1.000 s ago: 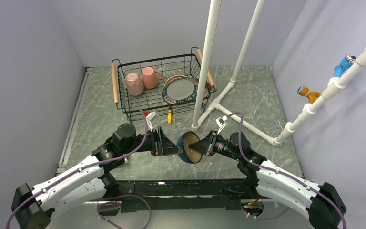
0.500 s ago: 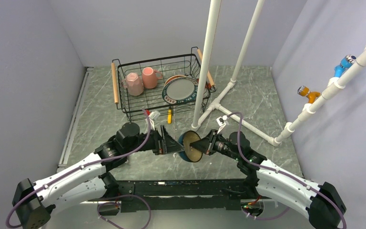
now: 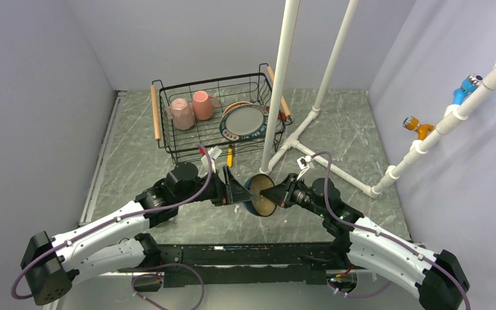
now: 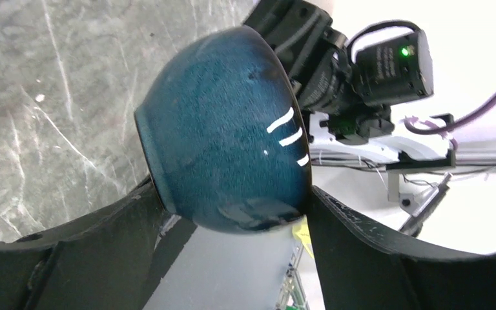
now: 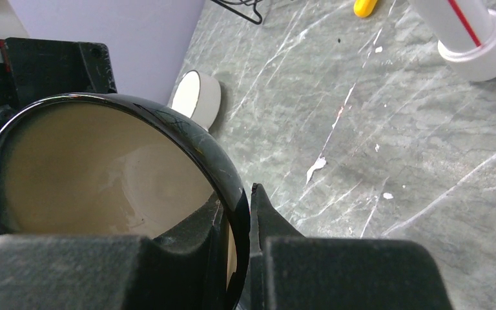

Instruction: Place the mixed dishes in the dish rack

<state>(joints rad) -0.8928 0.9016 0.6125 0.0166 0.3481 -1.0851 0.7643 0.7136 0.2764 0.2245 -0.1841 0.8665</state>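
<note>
Over veined grey tabletop (image 3: 135, 161), glossy round blue bowl (image 4: 226, 142) in right claw (image 5: 236, 201)

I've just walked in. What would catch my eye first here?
A dark-blue bowl is held in mid-air at the centre: the right gripper pinches its rim, and the left gripper flanks its outside. Behind, the black wire dish rack holds two pink mugs and a patterned plate.

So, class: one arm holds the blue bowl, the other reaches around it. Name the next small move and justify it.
Probably close the left tool firmly on the bowl. Its fingers straddle the blue outside, contact unclear, while the right tool pinches the rim; the right should let go only afterwards.
</note>
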